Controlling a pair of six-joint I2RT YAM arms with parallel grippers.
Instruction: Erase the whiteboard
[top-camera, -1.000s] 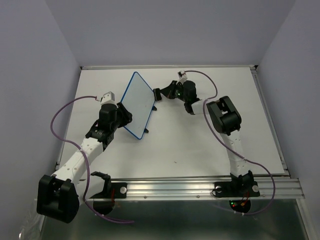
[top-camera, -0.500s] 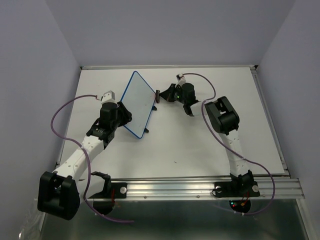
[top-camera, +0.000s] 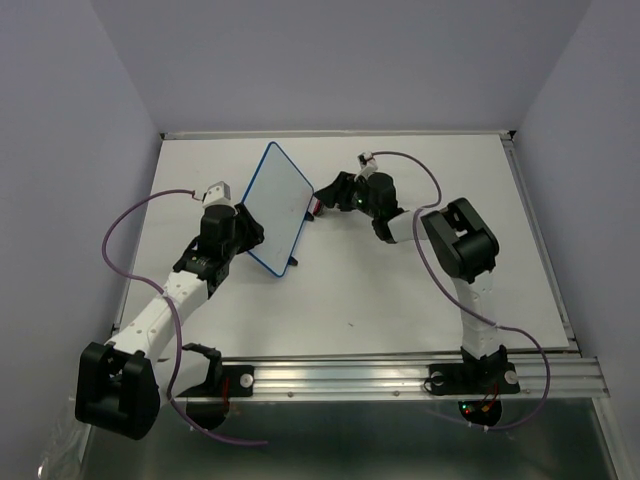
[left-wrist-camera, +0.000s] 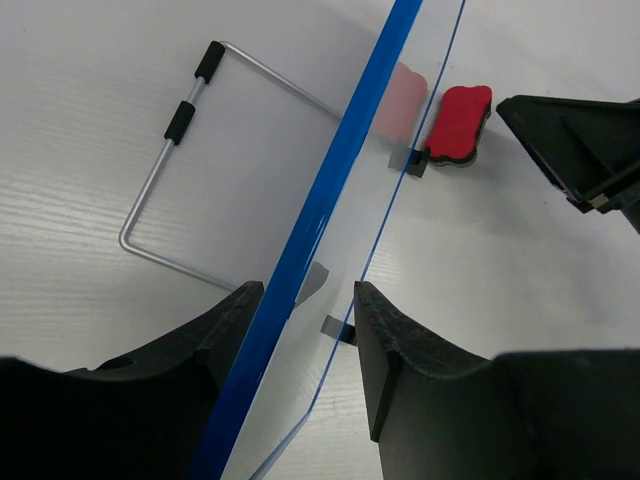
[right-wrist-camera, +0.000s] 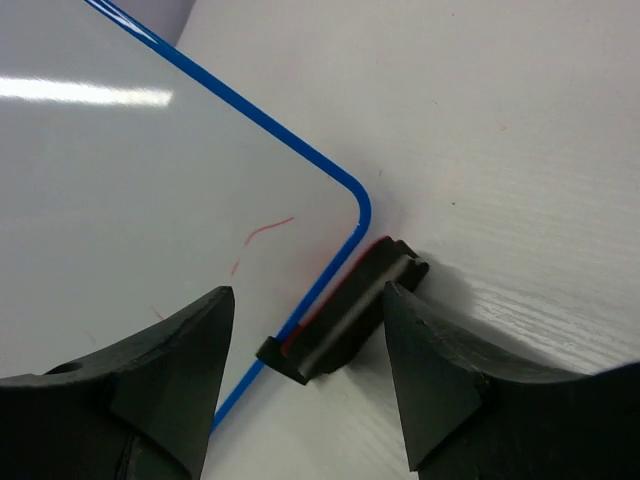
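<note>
**Whiteboard (top-camera: 277, 208) held tilted on edge, left of centre on the table (top-camera: 400, 290); eraser (right-wrist-camera: 345, 315) lying loose at its lower corner.**
The left gripper (left-wrist-camera: 305, 295) clamps the board's blue rim. The right gripper (right-wrist-camera: 310, 300) stands open astride the eraser. Closing askew could pinch the rim or push the eraser under it, leaving the faint red marks (right-wrist-camera: 265, 232). Bare tabletop lies rightward and nearer.

Illumination is bright, diffuse and overhead, producing soft shadows on the table (top-camera: 400, 290), a white glare streak across the whiteboard (right-wrist-camera: 130, 180) in the right wrist view, and dark, slightly blurred foreground fingers (right-wrist-camera: 150, 390) in both wrist views.
</note>
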